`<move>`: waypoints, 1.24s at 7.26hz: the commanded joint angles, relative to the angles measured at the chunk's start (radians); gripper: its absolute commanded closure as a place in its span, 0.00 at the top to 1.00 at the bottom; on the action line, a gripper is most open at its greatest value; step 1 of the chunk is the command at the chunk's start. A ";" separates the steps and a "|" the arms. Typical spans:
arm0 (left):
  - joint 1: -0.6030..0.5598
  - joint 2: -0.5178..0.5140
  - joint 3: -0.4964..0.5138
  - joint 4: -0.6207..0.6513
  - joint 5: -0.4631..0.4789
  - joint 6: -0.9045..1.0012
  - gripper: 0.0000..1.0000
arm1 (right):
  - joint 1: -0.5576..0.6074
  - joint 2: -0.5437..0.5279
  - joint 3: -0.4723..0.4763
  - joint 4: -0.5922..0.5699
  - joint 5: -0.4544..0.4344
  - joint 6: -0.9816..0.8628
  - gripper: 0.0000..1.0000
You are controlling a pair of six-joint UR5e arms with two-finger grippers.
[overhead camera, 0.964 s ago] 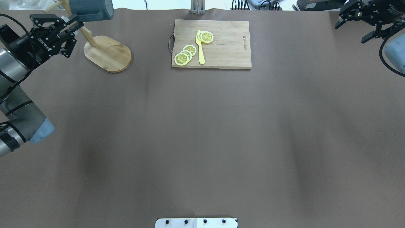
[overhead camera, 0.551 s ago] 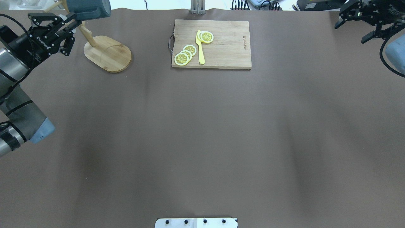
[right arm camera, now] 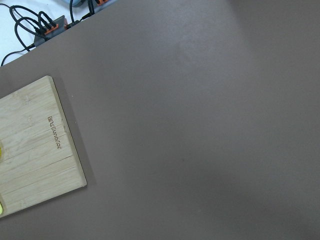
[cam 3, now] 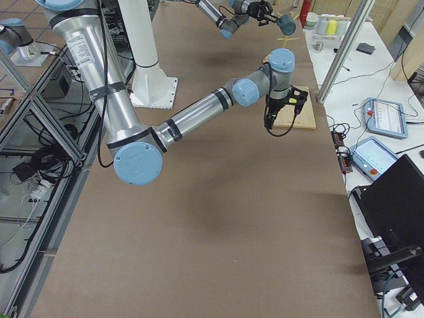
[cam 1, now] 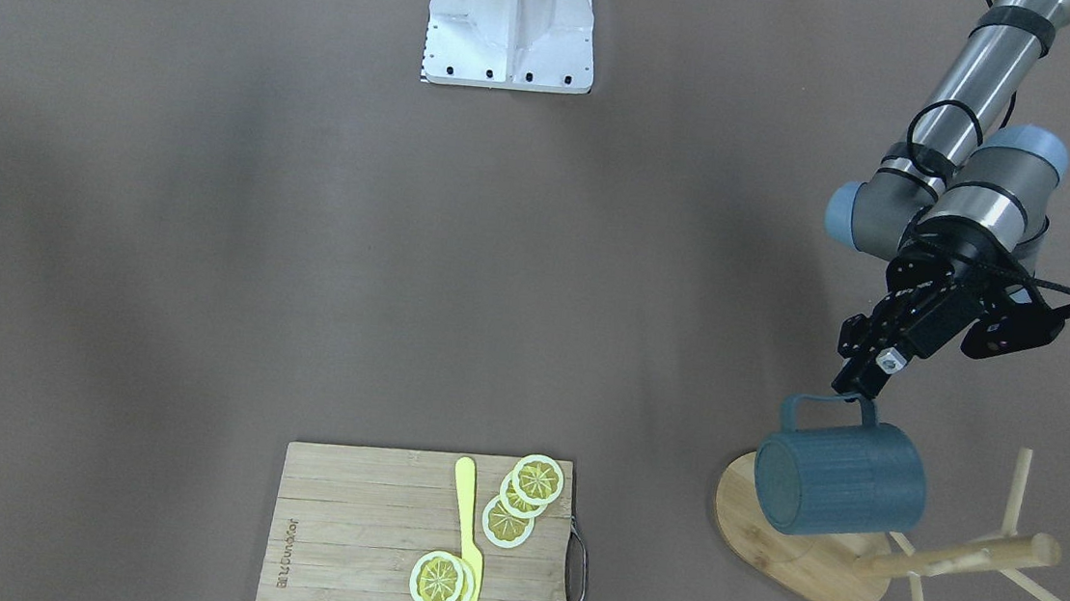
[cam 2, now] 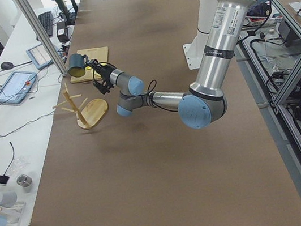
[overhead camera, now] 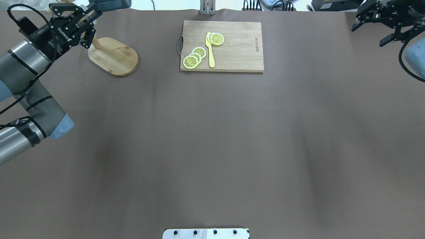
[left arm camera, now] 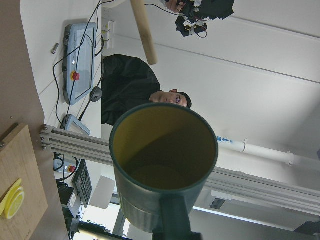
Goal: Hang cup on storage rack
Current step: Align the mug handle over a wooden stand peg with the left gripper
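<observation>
Left gripper (cam 1: 861,387): narrow, pinched on the top bar of the handle of the cup (cam 1: 838,492), seen from the front-facing camera.

Cup: at 6 o'clock of that gripper, on its side in the air, blue bottom toward 9 o'clock, mouth toward 3 o'clock. Above the oval base of the rack (cam 1: 958,560), touching no peg; in the left side view, higher than the rack's top. Yellow inside plain in the left wrist view, one peg end at 12 o'clock of the rim.

Rack: post and pegs at 4 o'clock of the cup, base under it, on the table (cam 1: 213,214).

Right gripper (overhead camera: 370,33): fingers spread, nothing between them, parked at 1 o'clock of the overhead view, well apart from the work.

Also on the table: cutting board (cam 1: 359,537) at 6 o'clock of the front-facing view, with lemon slices (cam 1: 539,480) and a yellow knife (cam 1: 466,537).

Step in hand, by judgement: carry finished, line-up of handle and peg under way. Next move likely: turn and shift until the handle loop faces a peg tip, slide on, lower, let go only once seated. Risk: little free loop beside the fingers; a knock on the light rack.
</observation>
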 commanded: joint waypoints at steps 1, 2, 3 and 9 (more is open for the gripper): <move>0.000 -0.018 0.032 0.015 0.002 0.000 0.00 | -0.002 0.001 -0.001 -0.001 0.001 0.000 1.00; -0.002 -0.020 0.040 0.020 0.002 -0.002 0.00 | -0.002 0.004 0.002 -0.004 0.004 0.001 1.00; -0.002 -0.021 0.040 0.020 0.002 -0.005 0.00 | -0.002 0.009 0.008 -0.024 0.003 0.000 1.00; -0.059 -0.041 0.095 0.071 -0.004 -0.051 0.00 | -0.003 0.010 0.012 -0.026 0.000 0.000 1.00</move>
